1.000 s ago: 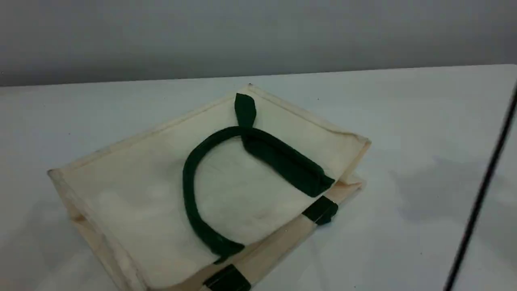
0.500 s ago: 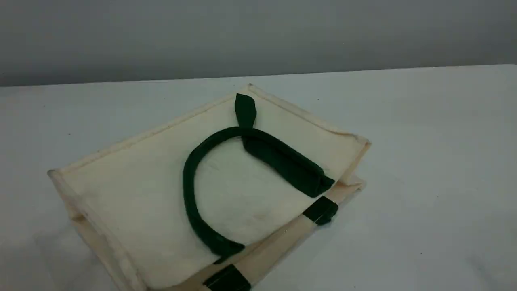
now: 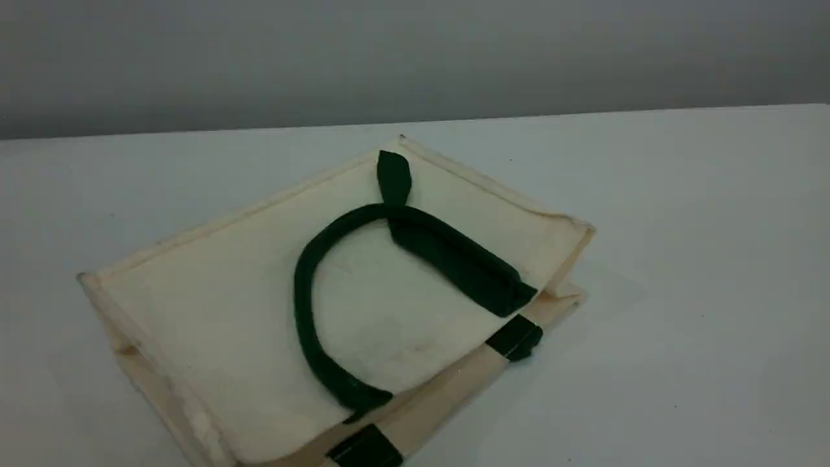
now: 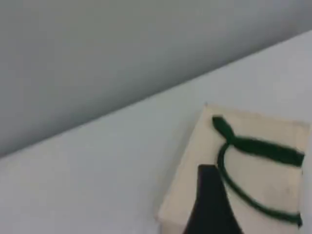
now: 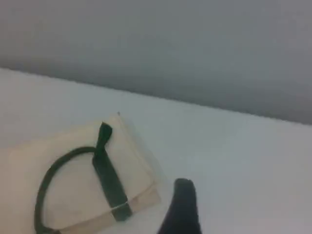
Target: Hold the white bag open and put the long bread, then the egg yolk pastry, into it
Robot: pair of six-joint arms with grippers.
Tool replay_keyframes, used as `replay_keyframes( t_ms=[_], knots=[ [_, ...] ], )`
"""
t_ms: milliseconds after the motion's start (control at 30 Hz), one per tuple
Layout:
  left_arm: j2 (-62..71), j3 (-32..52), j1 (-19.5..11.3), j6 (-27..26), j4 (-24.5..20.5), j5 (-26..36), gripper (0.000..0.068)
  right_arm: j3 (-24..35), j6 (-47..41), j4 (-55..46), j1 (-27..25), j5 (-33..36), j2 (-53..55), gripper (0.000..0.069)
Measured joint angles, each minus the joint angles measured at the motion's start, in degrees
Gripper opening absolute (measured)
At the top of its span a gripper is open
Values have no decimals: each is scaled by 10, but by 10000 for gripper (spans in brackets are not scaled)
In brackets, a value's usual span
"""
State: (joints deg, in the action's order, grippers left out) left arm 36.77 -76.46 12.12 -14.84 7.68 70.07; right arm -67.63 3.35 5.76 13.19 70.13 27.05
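Note:
The white bag (image 3: pixel 214 305) lies flat on the table, its mouth edge turned toward the front right. One dark green handle (image 3: pixel 303 311) is curled on top of it, and a green patch (image 3: pixel 515 337) shows at the lower edge. In the left wrist view the bag (image 4: pixel 263 170) sits just beyond my left gripper's dark fingertip (image 4: pixel 209 190). The right wrist view has the bag (image 5: pixel 73 190) to the left of my right gripper's fingertip (image 5: pixel 183 204). Both grippers hover above the table with nothing held. Neither arm appears in the scene view. The long bread and the egg yolk pastry are out of view.
The white table (image 3: pixel 681 259) stretches around the bag, ending at a far edge (image 3: pixel 583 115) against a grey wall.
A thin dark line that crossed the scene view's right edge one second ago is gone, and the shadows on the table have faded. The bag has not moved.

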Motion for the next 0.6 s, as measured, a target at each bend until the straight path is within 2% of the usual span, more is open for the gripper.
replay_keyframes(
  t_ms=[100,333,600],
  knots=[
    [-85,75,0,4,-12,0,443,27,-5,0,0,0,-50,568],
    [-225,209,0,23,-3,0,443,116,-15,1,0,-2,-152,568],
    [-250,319,0,36,-1,-2,443,252,-15,-29,0,-13,-227,568]
  ],
)
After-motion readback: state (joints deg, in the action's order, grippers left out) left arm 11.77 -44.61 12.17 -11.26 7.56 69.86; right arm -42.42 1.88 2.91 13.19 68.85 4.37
